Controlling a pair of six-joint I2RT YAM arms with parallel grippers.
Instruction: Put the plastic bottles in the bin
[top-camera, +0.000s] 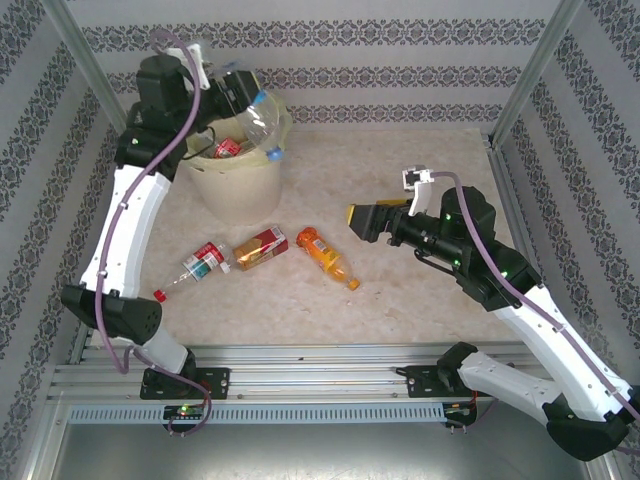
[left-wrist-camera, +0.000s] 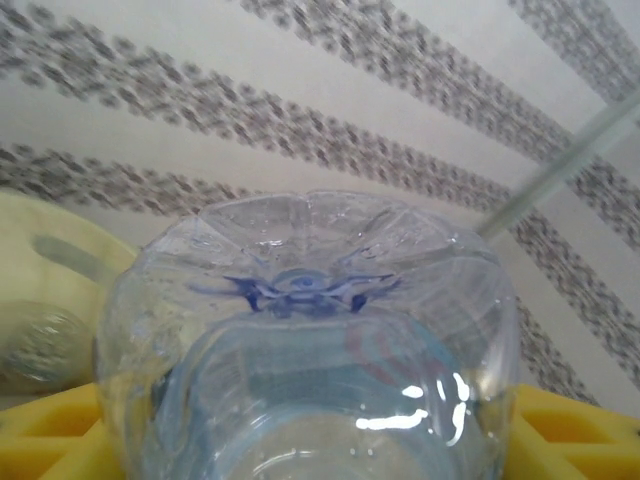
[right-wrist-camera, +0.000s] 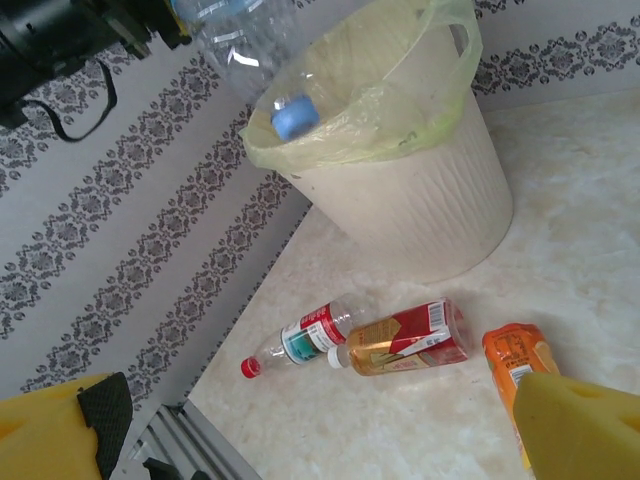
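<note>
Over the cream bin (top-camera: 235, 185) my left gripper (top-camera: 240, 95) is shut on a clear bottle (top-camera: 262, 122), tilted with its blue cap (top-camera: 273, 154) down at the rim. In the left wrist view the bottle's base (left-wrist-camera: 310, 330) sits between the yellow fingers (left-wrist-camera: 50, 445). A red-labelled bottle (top-camera: 228, 148) lies inside the bin. On the table lie a red-capped bottle (top-camera: 205, 262), a red-and-amber bottle (top-camera: 262, 247) and an orange bottle (top-camera: 325, 256). My right gripper (top-camera: 360, 220) hangs open above the table, right of the orange bottle. From the right wrist I see the bin (right-wrist-camera: 420, 200) and the three bottles (right-wrist-camera: 410, 340).
Patterned walls close in the back and both sides. A metal frame post (top-camera: 525, 75) stands at the back right corner. An aluminium rail (top-camera: 320, 380) runs along the near edge. The bare tabletop (top-camera: 400, 160) stretches right of the bin.
</note>
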